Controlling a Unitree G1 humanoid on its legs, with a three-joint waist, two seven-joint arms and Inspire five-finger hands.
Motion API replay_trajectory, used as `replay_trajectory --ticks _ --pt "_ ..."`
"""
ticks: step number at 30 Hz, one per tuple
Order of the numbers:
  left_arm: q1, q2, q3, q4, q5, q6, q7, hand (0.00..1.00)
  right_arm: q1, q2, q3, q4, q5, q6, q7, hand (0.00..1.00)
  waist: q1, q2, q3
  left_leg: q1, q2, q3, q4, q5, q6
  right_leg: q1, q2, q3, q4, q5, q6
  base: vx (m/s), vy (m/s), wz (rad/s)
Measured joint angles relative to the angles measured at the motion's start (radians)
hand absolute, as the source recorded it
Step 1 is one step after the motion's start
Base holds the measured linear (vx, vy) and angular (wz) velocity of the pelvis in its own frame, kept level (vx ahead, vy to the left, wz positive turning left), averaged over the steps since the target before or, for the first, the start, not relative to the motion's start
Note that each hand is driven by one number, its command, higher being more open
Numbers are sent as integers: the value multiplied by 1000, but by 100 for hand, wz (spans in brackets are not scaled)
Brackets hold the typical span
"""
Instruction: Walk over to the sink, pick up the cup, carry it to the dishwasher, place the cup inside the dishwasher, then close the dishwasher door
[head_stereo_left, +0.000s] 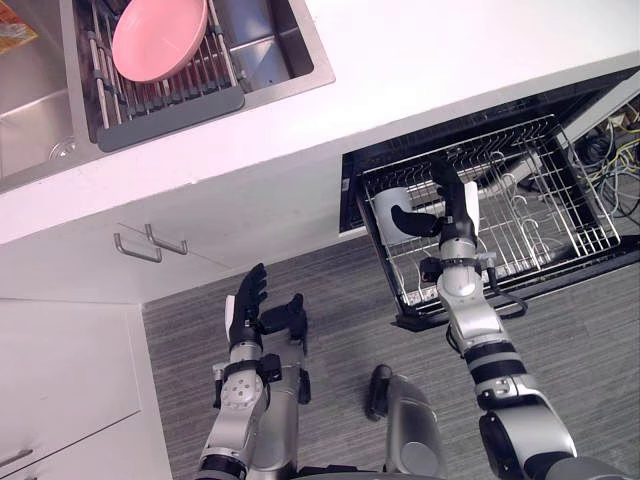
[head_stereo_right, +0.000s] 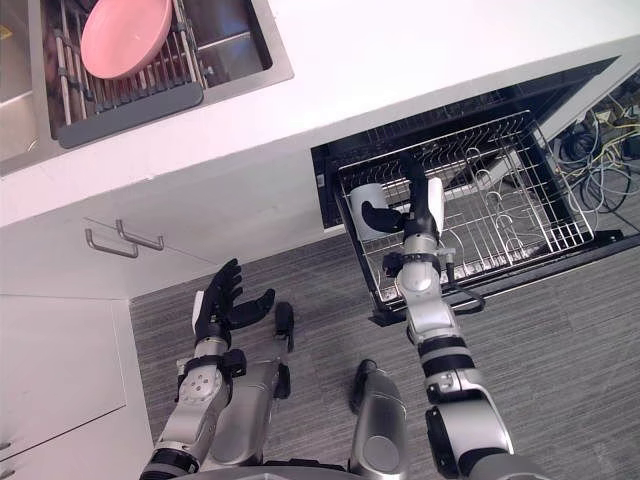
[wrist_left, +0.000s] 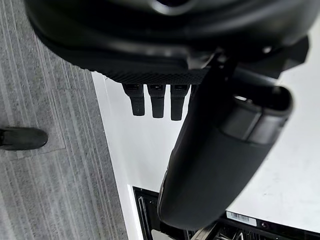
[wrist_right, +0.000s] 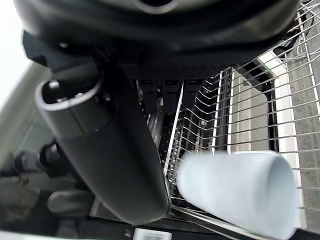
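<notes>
The white cup (head_stereo_left: 384, 214) lies on its side in the left end of the pulled-out dishwasher rack (head_stereo_left: 545, 215). My right hand (head_stereo_left: 455, 205) hovers over the rack just beside the cup, fingers straight and open, with its thumb (head_stereo_left: 405, 222) reaching across the cup's near side. In the right wrist view the cup (wrist_right: 235, 190) rests on the wires past the thumb (wrist_right: 110, 150), not gripped. My left hand (head_stereo_left: 250, 300) hangs open low over the floor in front of the cabinets.
A pink bowl (head_stereo_left: 158, 38) sits on a drying rack in the sink (head_stereo_left: 290, 50) at the counter's far left. Two cabinet handles (head_stereo_left: 150, 245) stick out below the counter. Loose cables (head_stereo_left: 615, 150) lie right of the dishwasher. My own foot (wrist_left: 22, 138) stands on the floor.
</notes>
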Motion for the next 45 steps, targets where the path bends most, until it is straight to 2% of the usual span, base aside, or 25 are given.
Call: replay_trajectory --ticks 5,8,10,16,20,22,25,26,27,28,30,31,32,33,34,36,37,38,39,40,41,43,44,45 --pt "6 3 0 39 1 18 -6 90 138 35 -9 -150 11 0 -8 90 -15 -1 0 35 -2 -9 -21 -8 -8 44 3 -13 -27 -1 0 38 -31 5" --pt "13 2 10 77 13 33 -12 90 265 78 -21 -316 14 -12 -8 90 -32 -5 -2 55 -4 -22 -24 -15 -12 83 6 -31 -56 0 3 60 -28 13" --pt "22 4 26 97 31 42 -16 90 347 114 -45 -424 14 -33 -7 90 -47 -18 -10 63 -5 -39 -12 -19 -7 120 9 -54 -84 2 5 78 -31 21" --pt "78 18 27 123 42 61 -21 90 504 168 -46 -593 14 -80 15 90 -56 -67 -60 108 -8 -58 31 -64 -9 227 18 -82 -160 5 11 80 -29 10" --pt "116 16 26 159 42 62 -36 90 520 171 -30 -603 50 -108 41 90 -52 -64 -114 111 -5 -69 98 -111 -10 300 41 -97 -231 28 18 43 -16 5" --pt "128 16 26 160 42 62 -37 90 519 170 -21 -603 51 -115 47 90 -50 -61 -121 107 -2 -72 122 -124 -10 319 48 -102 -251 36 18 -1 1 8" --pt "134 13 25 176 42 62 -40 90 513 143 -2 -603 52 -122 49 90 -50 -42 -137 74 -1 -94 179 -143 -7 349 61 -144 -277 47 17 -14 7 33" --pt "135 11 22 179 42 63 -41 90 509 128 1 -603 52 -123 50 90 -53 -31 -144 56 5 -73 189 -139 1 359 66 -166 -281 52 16 -10 26 67" --pt "134 9 16 175 43 63 -42 90 498 107 -2 -598 52 -123 47 90 -54 -20 -150 38 32 40 198 -157 59 368 72 -204 -290 56 14 -19 13 83" --pt "136 11 5 175 43 64 -44 90 475 89 0 -584 51 -123 46 90 -51 -13 -154 33 73 153 222 -189 60 385 80 -235 -311 65 15 -21 -10 87" --pt "136 13 -26 174 50 64 -53 90 447 47 -5 -575 51 -123 40 90 -54 -2 -161 27 130 300 277 -242 55 418 68 -300 -350 73 19 -10 17 98" --pt "143 13 -43 173 71 64 -63 90 419 32 -8 -564 50 -123 39 90 -48 9 -168 8 166 349 357 -275 75 424 62 -329 -349 57 8 3 110 84" --pt "149 14 -54 173 81 65 -68 90 404 28 -11 -557 50 -123 38 90 -47 16 -173 5 176 352 397 -287 84 431 62 -342 -346 49 16 47 171 77" --pt "157 20 -73 175 100 68 -86 90 387 35 -18 -551 50 -123 35 90 -49 18 -182 0 164 340 424 -305 78 440 48 -367 -323 26 34 100 137 68" --pt "164 22 -93 175 116 69 -99 90 376 49 -21 -540 49 -123 30 90 -38 -1 -193 -2 130 329 432 -321 76 441 12 -383 -295 5 50 159 157 66" --pt "169 28 -112 173 136 71 -112 90 358 51 -25 -516 49 -122 29 90 -33 -15 -204 -2 77 303 455 -370 88 461 -33 -410 -233 -4 71 252 149 73" --pt "169 25 -125 169 139 71 -121 90 339 47 -30 -486 49 -118 28 90 -45 -15 -206 7 42 272 461 -382 109 432 -86 -394 -92 -2 66 263 137 95" --pt "170 29 -132 162 139 72 -125 90 327 45 -35 -469 47 -112 28 90 -49 -18 -207 15 28 259 463 -391 114 405 -118 -367 8 10 46 260 149 93" --pt "171 40 -144 145 151 72 -132 90 289 45 -42 -429 44 -102 23 90 -50 -26 -207 37 4 241 462 -404 120 327 -168 -286 205 75 -40 256 99 66" --pt "169 43 -152 135 158 72 -133 90 262 44 -43 -400 44 -94 19 90 -53 -27 -208 55 -6 222 457 -416 133 273 -175 -213 311 79 -59 266 76 65" --pt "168 47 -150 131 159 72 -137 90 240 44 -41 -381 42 -93 19 90 -53 -28 -208 77 -12 205 446 -419 134 225 -159 -153 367 55 -62 274 29 59" --pt "167 56 -146 117 159 72 -137 90 225 43 -29 -378 40 -92 20 90 -51 -26 -208 133 -17 173 402 -407 115 165 -107 -71 333 19 -58 259 -6 50" --pt "172 59 -149 102 159 66 -138 90 206 22 -4 -382 40 -101 20 90 -52 -26 -213 171 -19 153 355 -396 97 102 -66 -11 195 13 -53 226 -35 34" --pt "170 58 -150 102 159 65 -139 90 199 11 2 -384 39 -105 22 90 -54 -26 -214 175 -20 145 344 -393 92 83 -52 15 136 17 -46 250 -77 34"
